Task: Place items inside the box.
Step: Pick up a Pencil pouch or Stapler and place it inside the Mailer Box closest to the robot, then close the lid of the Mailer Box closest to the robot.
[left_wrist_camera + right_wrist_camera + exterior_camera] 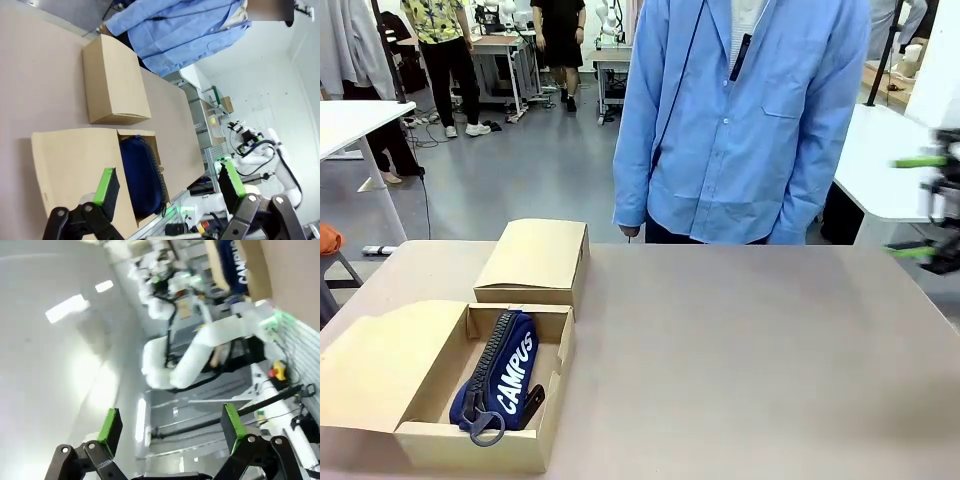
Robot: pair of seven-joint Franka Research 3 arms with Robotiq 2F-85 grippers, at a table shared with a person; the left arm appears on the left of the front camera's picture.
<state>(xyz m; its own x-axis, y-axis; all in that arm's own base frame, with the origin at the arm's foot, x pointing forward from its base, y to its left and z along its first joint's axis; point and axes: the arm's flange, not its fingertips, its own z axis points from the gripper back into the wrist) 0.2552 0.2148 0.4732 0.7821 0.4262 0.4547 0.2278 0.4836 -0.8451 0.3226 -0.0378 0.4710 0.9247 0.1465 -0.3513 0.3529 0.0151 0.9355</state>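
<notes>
Navy pouch (pixel 498 378) printed "CAMPUS" lies in open cardboard box (pixel 430 440), a dark item beside it mostly hidden. Right gripper (pixel 920 205) blurred at table's right edge, fingers spread, empty. Left gripper (pixel 167 187) wide above box, empty.

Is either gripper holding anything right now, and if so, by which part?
Nothing is held. The left gripper and the right gripper both stand open with empty space between their pads. The navy pouch lies in the open box.

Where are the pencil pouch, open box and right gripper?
pencil pouch (pixel 503 378): front view, side with white lettering.
open box (pixel 480 445): front view, near wall.
right gripper (pixel 923 205): front view, between green pads.
</notes>
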